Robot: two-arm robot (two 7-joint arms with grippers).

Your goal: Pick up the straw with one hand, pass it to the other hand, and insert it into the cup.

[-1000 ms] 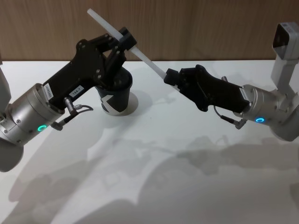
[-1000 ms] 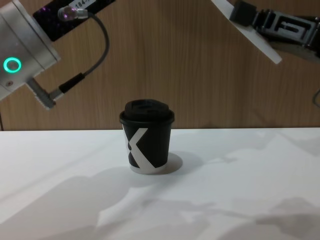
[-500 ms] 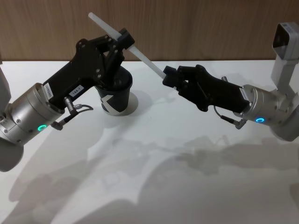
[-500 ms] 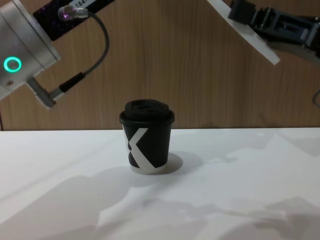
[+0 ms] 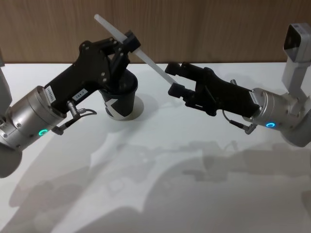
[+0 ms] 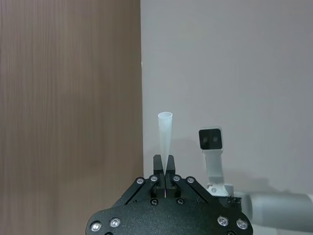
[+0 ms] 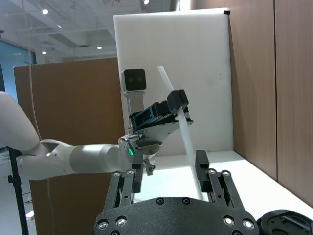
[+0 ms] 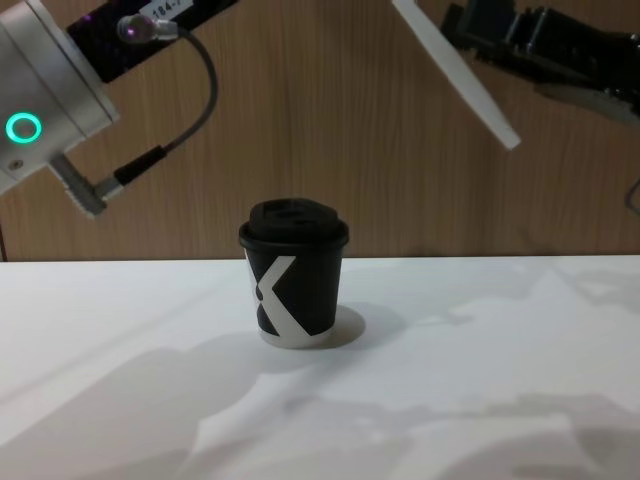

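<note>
While the left gripper pinches the straw tight near its middle, a little toward the upper end, the right gripper stands wide, with its two fingers on either side of the straw's lower end. In the head view the straw slants through the air from 10 o'clock down to 4 o'clock. Its upper end sticks out free past the left gripper. Its lower tip lies in the right gripper's gap, close to the nearer finger; whether it touches that finger cannot be told.

The cup stands upright on the white table, at about 10 o'clock from the table's middle. Its lid is on, and the left gripper above partly hides it. The straw is well clear of the cup. In the chest view the straw's lower tip hangs at 2 o'clock from the cup, before the wood wall, and the right gripper is up at the corner.

The left wrist view shows the straw rising from between closed fingers. The right wrist view shows it passing between two well-parted fingers, nearer this one, with the left gripper clamped on it farther off.
</note>
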